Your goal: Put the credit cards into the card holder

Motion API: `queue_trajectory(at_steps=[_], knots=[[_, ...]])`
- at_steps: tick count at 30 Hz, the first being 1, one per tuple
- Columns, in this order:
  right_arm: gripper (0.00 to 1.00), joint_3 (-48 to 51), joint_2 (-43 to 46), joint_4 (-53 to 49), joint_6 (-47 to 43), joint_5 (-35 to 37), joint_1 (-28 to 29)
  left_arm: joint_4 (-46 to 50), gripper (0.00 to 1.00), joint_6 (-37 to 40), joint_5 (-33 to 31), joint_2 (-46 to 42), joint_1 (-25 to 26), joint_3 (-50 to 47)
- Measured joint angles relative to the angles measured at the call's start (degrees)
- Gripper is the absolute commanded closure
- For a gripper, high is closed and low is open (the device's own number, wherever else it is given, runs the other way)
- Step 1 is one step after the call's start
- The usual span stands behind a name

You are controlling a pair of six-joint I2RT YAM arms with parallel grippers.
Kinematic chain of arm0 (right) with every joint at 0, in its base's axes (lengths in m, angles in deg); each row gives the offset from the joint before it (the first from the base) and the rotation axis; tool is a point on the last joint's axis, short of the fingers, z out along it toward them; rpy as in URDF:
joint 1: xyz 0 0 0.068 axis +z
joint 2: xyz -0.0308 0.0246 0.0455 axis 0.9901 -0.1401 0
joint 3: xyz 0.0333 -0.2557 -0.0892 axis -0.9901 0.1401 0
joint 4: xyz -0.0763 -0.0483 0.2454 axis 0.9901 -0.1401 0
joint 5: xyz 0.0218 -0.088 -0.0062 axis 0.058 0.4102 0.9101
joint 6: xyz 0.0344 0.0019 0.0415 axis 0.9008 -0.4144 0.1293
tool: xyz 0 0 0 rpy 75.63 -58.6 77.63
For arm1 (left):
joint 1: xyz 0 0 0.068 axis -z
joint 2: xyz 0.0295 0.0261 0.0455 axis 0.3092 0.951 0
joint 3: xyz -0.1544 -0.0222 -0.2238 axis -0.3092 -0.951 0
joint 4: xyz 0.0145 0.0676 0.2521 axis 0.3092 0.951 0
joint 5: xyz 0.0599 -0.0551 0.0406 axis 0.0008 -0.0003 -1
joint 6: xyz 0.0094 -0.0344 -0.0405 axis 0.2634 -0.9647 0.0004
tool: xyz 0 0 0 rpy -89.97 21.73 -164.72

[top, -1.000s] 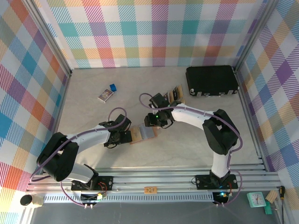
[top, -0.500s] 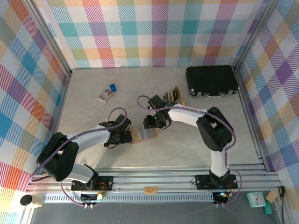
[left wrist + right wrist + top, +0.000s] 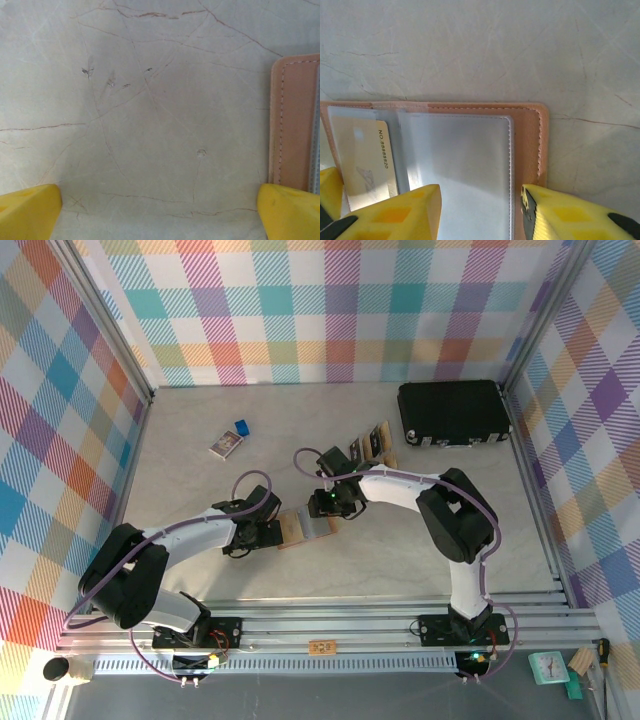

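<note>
The card holder point(image 3: 305, 526) lies open on the table in front of the arms, tan outside with clear grey sleeves inside. In the right wrist view the card holder point(image 3: 525, 117) has one tan credit card point(image 3: 364, 160) tucked in its left sleeve. My right gripper point(image 3: 480, 210) hangs just above the right sleeve, jaws partly apart with nothing between them. The right gripper point(image 3: 322, 512) sits at the holder's far edge. Several loose credit cards point(image 3: 371, 445) lie farther back. My left gripper point(image 3: 160, 215) is wide open over bare table, with the holder's edge point(image 3: 295, 120) by its right finger.
A large black case point(image 3: 453, 412) stands at the back right. A small printed box point(image 3: 226, 444) and a tiny blue object point(image 3: 241, 427) lie at the back left. Checked walls close in the table on three sides.
My right arm has lowered slightly over the holder. The left arm and the holder have not moved.
</note>
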Motion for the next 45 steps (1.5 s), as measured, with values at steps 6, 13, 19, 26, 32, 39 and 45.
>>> queue_trajectory(at_steps=[6,13,19,26,32,39,45], knots=[[0.54,0.09,0.0,0.52,0.02,-1.36,0.15,-0.09,0.0,-0.02,-0.02,0.15,0.04,0.0],[0.54,0.13,-0.09,0.94,0.35,-5.16,1.97,-0.17,0.0,-0.02,0.0,0.2,0.04,0.0],[0.54,0.13,-0.09,2.75,1.7,-8.61,2.38,-0.28,0.0,-0.02,-0.02,0.17,0.04,-0.11],[0.54,0.13,-0.07,4.2,3.98,-10.91,3.23,-0.76,0.0,-0.07,-0.24,-0.85,0.07,-0.81],[0.54,-0.2,0.04,4.76,5.57,-11.15,5.6,0.2,0.0,-1.75,-0.87,-6.43,-0.68,-2.38],[0.54,-2.38,-0.09,5.73,7.21,-11.13,8.48,3.28,0.0,-4.68,-3.82,-16.9,-2.69,-2.47],[0.54,-5.16,-2.36,6.45,8.37,-11.13,9.97,6.29,0.0,-5.81,-5.46,-20.7,-3.52,-2.45]])
